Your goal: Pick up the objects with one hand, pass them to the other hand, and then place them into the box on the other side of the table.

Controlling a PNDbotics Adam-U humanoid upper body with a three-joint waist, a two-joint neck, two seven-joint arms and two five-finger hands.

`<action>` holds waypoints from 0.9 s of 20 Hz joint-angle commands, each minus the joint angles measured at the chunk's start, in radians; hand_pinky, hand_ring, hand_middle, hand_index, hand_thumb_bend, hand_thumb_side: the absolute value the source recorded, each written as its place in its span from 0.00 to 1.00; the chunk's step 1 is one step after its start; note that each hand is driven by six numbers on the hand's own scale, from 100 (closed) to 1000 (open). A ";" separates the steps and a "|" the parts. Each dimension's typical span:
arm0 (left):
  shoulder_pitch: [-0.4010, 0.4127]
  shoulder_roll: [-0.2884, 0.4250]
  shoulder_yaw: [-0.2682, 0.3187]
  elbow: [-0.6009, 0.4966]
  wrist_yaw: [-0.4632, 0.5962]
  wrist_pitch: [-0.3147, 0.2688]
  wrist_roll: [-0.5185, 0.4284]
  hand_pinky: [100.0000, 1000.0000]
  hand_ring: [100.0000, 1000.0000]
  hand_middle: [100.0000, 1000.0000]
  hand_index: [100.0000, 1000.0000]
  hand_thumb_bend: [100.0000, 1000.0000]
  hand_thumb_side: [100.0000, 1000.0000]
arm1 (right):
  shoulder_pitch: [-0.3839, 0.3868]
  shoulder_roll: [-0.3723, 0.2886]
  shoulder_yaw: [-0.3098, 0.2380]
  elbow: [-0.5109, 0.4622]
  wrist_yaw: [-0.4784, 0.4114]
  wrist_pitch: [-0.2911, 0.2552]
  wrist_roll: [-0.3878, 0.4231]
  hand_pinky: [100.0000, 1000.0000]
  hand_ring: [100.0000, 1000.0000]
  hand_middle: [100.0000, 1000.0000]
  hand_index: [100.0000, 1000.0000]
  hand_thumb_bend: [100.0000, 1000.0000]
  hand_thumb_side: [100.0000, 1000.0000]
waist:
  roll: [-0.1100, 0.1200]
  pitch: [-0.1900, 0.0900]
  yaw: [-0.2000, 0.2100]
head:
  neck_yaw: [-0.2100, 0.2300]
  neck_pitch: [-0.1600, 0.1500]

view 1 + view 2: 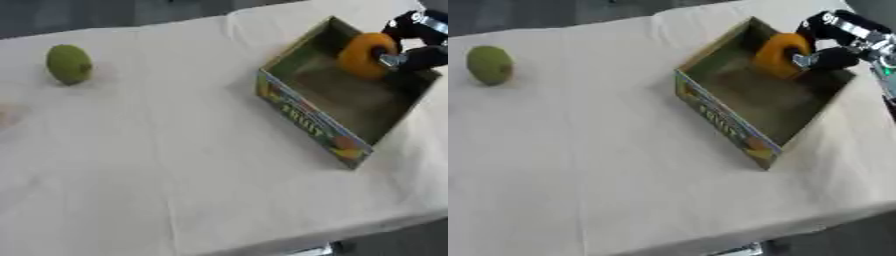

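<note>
The orange fruit (780,55) sat in my right hand (826,44), fingers curled round it, just inside the far end of the open box (302,117), above its floor. The box lay askew near the table's right edge. A green fruit (69,64) rested far left, with wide bare tablecloth (175,165) between.
</note>
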 commanded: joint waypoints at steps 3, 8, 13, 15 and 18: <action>0.000 0.042 0.017 -0.024 -0.008 0.003 0.001 0.58 0.58 0.56 0.74 0.94 1.00 | 0.005 -0.023 -0.006 0.022 0.056 -0.024 -0.020 0.68 0.42 0.41 0.50 0.00 0.08 | 0.005 0.005 0.001 | 0.004 -0.008; 0.003 0.045 0.017 -0.025 -0.009 0.006 0.002 0.58 0.58 0.56 0.74 0.95 1.00 | 0.012 -0.021 -0.013 -0.006 0.115 -0.080 0.019 0.83 0.67 0.66 0.86 0.00 0.14 | 0.003 0.003 -0.001 | 0.009 -0.004; 0.009 0.048 0.017 -0.023 -0.010 0.010 0.001 0.58 0.58 0.56 0.74 0.95 1.00 | 0.015 -0.025 -0.018 -0.045 0.197 -0.132 0.015 0.88 0.76 0.78 0.92 0.18 0.02 | 0.000 -0.001 -0.005 | 0.018 0.003; 0.012 0.051 0.016 -0.022 -0.011 0.010 0.000 0.58 0.58 0.56 0.74 0.95 1.00 | 0.018 -0.026 -0.016 -0.060 0.226 -0.145 0.011 0.88 0.77 0.79 0.92 0.19 0.21 | -0.003 -0.004 -0.008 | 0.019 0.005; 0.016 0.053 0.016 -0.020 -0.013 0.012 -0.002 0.58 0.58 0.56 0.74 0.95 1.00 | 0.021 -0.027 -0.015 -0.085 0.240 -0.163 -0.003 0.89 0.77 0.81 0.93 0.20 0.31 | -0.007 -0.008 -0.012 | 0.022 0.007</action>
